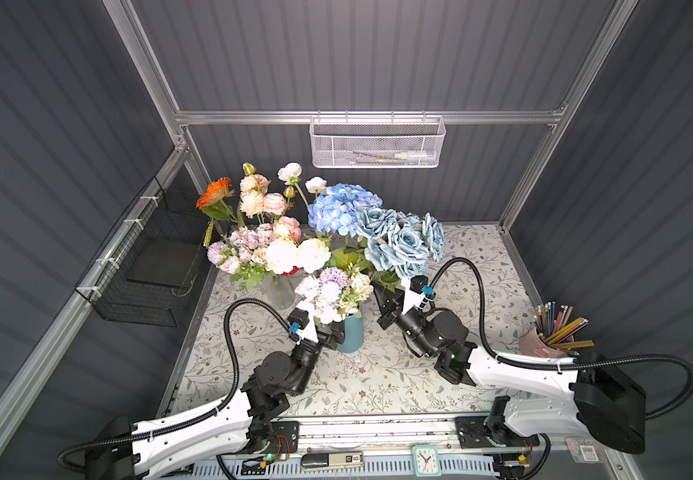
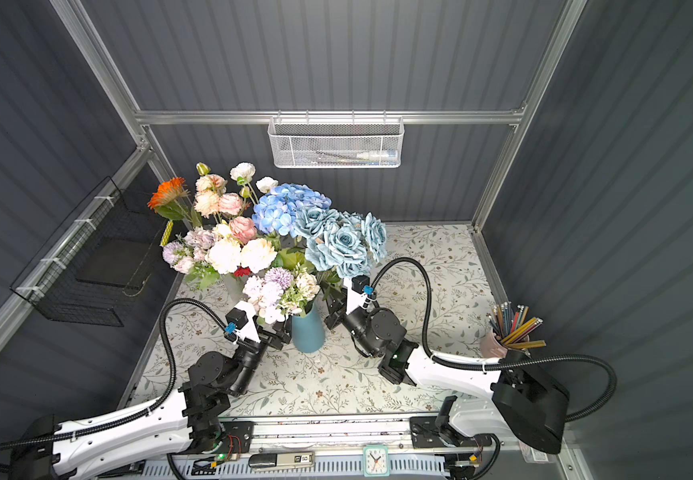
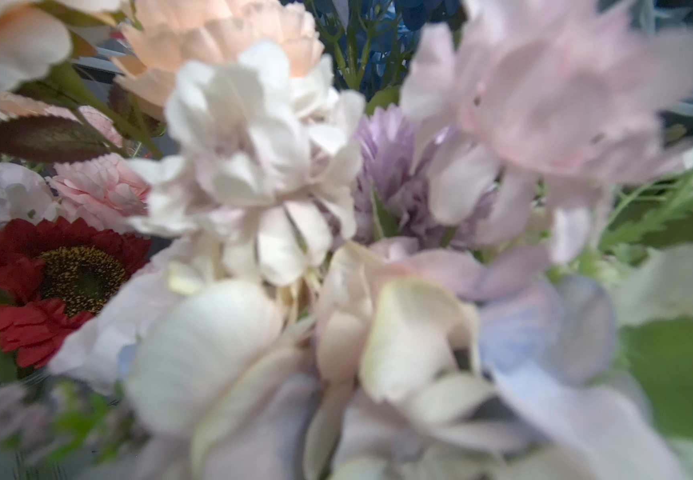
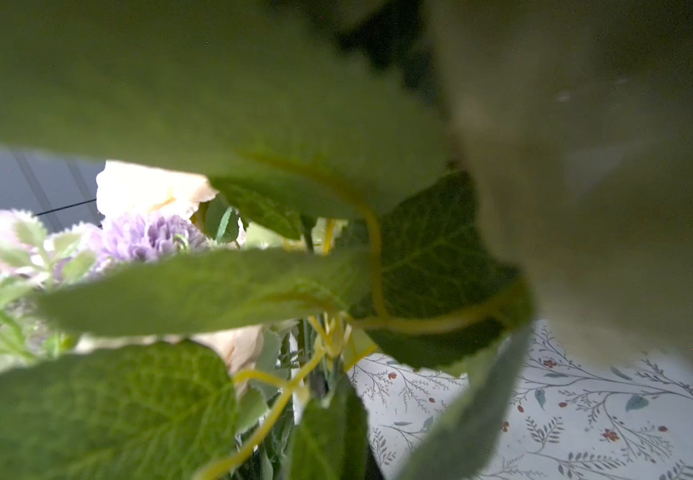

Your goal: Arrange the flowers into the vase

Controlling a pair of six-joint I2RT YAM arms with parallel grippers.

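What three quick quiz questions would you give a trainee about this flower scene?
1. True or false: the blue vase already holds a lilac-and-white bunch.
2. Which stands at the right edge of the table? A: a clock. B: a cup of pencils. C: a glass vase.
3. What colour is the leftmost daisy-like head in both top views?
Key: 1 true; 2 B; 3 orange.

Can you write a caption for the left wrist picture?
White and lilac blooms up close, with a red daisy beside them.
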